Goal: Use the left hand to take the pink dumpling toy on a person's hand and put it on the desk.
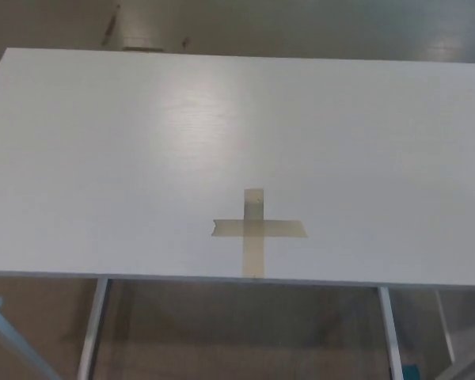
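Only a white desk (103, 158) with a tape cross (257, 229) near its front edge. No toy, no person's hand, neither robot hand visible; direction, axis, hand state: impossible to tell.

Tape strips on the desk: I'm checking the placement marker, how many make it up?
2: one tape strip lies crosswise, another runs lengthwise over it, forming a cross near the desk's front edge.

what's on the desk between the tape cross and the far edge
Nothing: in the head view the white desk is bare from the tape cross to its far edge.
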You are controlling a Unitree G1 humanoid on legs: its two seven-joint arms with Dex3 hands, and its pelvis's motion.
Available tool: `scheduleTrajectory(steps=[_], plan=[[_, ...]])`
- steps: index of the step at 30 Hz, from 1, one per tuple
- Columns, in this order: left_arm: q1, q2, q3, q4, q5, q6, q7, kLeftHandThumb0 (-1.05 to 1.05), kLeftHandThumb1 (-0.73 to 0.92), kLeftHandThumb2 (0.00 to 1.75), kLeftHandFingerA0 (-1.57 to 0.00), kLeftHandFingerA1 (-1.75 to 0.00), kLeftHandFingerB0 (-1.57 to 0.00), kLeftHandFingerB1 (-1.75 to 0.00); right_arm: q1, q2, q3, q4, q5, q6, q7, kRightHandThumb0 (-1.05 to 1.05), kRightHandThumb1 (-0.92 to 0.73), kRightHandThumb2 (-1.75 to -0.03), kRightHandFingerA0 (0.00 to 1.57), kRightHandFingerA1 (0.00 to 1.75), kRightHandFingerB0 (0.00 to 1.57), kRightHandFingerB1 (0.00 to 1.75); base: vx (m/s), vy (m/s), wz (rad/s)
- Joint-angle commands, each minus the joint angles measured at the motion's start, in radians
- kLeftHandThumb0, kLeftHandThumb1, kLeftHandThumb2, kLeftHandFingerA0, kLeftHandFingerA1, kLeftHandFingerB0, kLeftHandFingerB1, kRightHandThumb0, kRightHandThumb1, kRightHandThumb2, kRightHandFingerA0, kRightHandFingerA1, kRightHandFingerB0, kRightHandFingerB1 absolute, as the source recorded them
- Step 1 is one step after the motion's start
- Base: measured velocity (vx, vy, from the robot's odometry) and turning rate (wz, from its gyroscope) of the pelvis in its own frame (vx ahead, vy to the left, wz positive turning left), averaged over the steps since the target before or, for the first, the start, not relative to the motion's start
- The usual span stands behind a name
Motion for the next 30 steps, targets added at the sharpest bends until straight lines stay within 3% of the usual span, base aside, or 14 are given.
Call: scheduleTrajectory(steps=[1,30], plan=[[0.008,0.002,0.011,0.024,-0.01,-0.041,-0.011,-0.34,0.52,0.56,-0.41,-0.38,-0.26,-0.31,0.008,0.002,-0.005,0.024,0.013,-0.057,-0.031,-0.33,-0.66,-0.59,0.55,0.45,0.42,0.39,0.0,0.0,0.0],[0.012,0.007,0.003,0.031,-0.007,-0.053,-0.029,-0.35,0.52,0.56,-0.41,-0.38,-0.25,-0.31,0.012,0.002,-0.003,0.034,0.024,-0.069,-0.022,-0.34,-0.66,-0.59,0.56,0.44,0.42,0.39,0.0,0.0,0.0]])
